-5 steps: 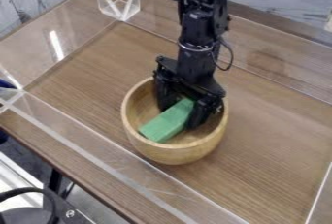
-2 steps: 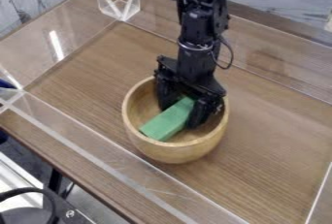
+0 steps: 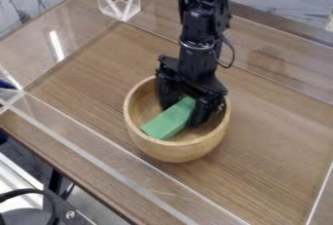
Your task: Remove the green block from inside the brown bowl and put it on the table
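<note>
- The table (image 3: 92,83) was a brown wood-grain surface edged by clear plastic walls (image 3: 53,42).
- The brown bowl (image 3: 156,143) sat on it roughly in the middle of the surface.
- The green block (image 3: 169,123) lay inside the bowl, tilted, its lower end toward seven o'clock and its upper end toward one o'clock, up against the tool.
- The black arm (image 3: 198,24) came down from twelve o'clock, and its gripper (image 3: 189,100) pointed straight down into the bowl at the block's upper end.
- The jaws stood wide, one on each side of the block's upper end; whether they touched it could not be told.
- No brand, label or writing could be read on the arm, bowl, block or walls.
</note>
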`<state>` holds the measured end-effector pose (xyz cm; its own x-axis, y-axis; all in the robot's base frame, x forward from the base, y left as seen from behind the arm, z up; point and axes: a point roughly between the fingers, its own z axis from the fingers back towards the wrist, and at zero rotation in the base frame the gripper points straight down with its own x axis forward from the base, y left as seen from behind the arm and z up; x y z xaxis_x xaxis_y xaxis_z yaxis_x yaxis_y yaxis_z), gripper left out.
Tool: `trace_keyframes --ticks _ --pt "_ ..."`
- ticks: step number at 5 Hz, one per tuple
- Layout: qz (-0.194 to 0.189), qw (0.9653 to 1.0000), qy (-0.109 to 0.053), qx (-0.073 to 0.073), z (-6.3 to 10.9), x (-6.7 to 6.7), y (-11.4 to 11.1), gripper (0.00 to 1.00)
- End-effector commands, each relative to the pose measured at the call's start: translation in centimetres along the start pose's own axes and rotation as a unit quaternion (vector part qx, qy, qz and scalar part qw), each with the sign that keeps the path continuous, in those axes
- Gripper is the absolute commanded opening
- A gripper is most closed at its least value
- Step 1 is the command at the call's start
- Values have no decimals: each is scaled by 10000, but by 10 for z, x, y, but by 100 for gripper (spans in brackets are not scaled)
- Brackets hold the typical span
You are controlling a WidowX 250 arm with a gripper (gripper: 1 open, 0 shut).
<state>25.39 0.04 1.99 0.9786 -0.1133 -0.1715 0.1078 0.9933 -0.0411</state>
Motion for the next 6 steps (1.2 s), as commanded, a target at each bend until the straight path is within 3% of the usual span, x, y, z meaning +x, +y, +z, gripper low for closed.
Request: trace_keyframes --ticks 1,6 --pt "-132 9996 242 -80 -17 -1 2 100" --pt "-105 9990 422 -81 -18 -2 5 100"
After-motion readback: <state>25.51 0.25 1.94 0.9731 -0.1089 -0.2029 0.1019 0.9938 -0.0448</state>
